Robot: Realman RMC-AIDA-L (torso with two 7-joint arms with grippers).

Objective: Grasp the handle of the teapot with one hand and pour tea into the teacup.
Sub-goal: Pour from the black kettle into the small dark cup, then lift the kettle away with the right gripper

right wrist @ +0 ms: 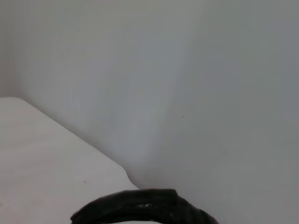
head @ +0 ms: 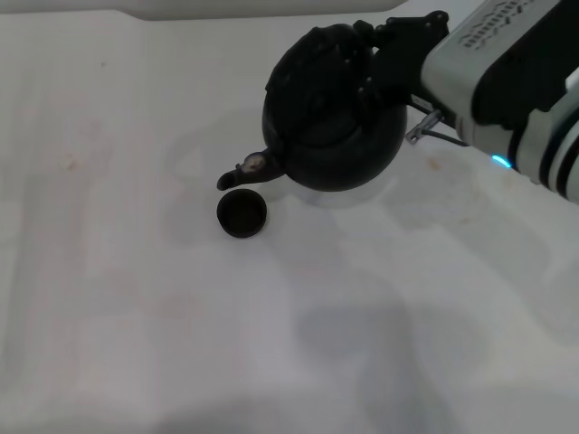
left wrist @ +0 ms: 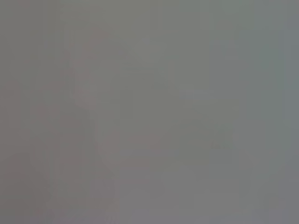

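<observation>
Right gripper (head: 384, 68), black and jointed on a white-grey wrist, is clamped around the thick black ridged hoop handle (head: 339, 41) of the large round matte-black teapot (head: 333, 122). The teapot is tipped, its short spout (head: 242, 172) hanging just over the small dark round handleless teacup (head: 242, 214) on the white table (head: 109, 271). The right wrist view shows only a strip of the ridged handle (right wrist: 140, 207).

The pot looks heavy, rigid, cast-iron-like, so it may swing under the hoop. The ridged wrap gives friction; hold at the top of the arch. The teacup looks light and easily knocked.

Left gripper not in view; its camera shows blank grey.
</observation>
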